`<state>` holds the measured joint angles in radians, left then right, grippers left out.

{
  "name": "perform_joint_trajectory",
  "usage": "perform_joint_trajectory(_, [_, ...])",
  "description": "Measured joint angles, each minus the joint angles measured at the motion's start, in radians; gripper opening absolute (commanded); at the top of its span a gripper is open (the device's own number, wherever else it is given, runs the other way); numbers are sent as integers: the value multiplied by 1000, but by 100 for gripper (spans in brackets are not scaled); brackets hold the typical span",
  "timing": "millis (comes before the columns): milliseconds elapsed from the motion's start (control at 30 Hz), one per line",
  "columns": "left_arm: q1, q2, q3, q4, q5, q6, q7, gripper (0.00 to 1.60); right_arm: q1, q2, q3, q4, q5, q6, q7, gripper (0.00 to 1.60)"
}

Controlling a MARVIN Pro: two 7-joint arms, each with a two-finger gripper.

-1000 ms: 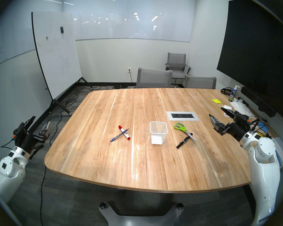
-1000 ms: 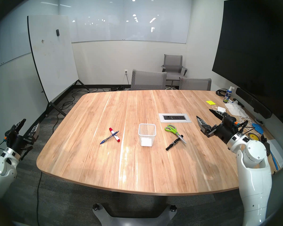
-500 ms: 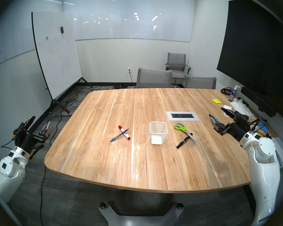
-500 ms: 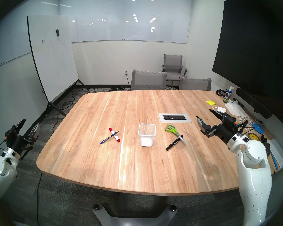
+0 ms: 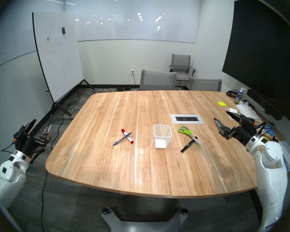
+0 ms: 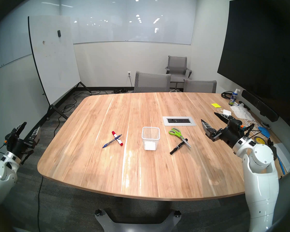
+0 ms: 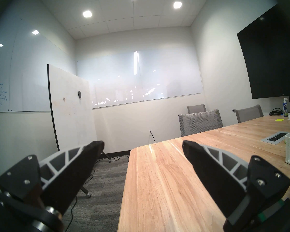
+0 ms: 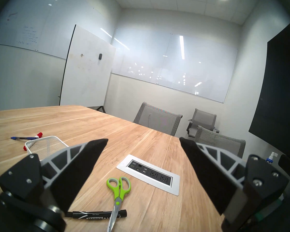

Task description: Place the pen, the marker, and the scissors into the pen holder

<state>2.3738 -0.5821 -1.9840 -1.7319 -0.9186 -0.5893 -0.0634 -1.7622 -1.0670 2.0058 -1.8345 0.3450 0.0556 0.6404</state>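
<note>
The white mesh pen holder (image 5: 162, 138) (image 6: 150, 140) stands upright mid-table. To its left the blue pen (image 5: 120, 140) (image 8: 23, 138) lies across a white marker with red ends (image 5: 130, 140) (image 8: 38, 135). To its right the green-handled scissors (image 5: 185, 130) (image 8: 119, 186) lie with their blades over a black marker (image 5: 188, 145) (image 8: 94, 215). My left gripper (image 5: 42, 122) (image 7: 142, 143) hangs open beyond the table's left edge. Over the table's right side, my right gripper (image 5: 221, 115) (image 8: 143, 140) is open, right of the scissors. Both hold nothing.
A grey power outlet panel (image 5: 187, 119) is set into the table behind the scissors. A spray bottle (image 5: 239, 96), yellow sticky notes (image 5: 221, 103), tissues and cables crowd the right edge. Grey chairs (image 5: 157, 81) stand at the far edge; a rolling whiteboard (image 5: 57, 59) stands at the left.
The right arm has shifted very slightly. The left arm and the things on the table have not moved.
</note>
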Motion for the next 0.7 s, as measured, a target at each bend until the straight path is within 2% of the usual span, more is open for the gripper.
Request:
perform_joint_trajectory(233, [0,0,0,0,0,0,0,160,-20,-16,-6,-31,0,29,-9,160])
perform_joint_trajectory(700, [0,0,0,0,0,0,0,160,-16,-30,-76,-31,-44,47,-33,160])
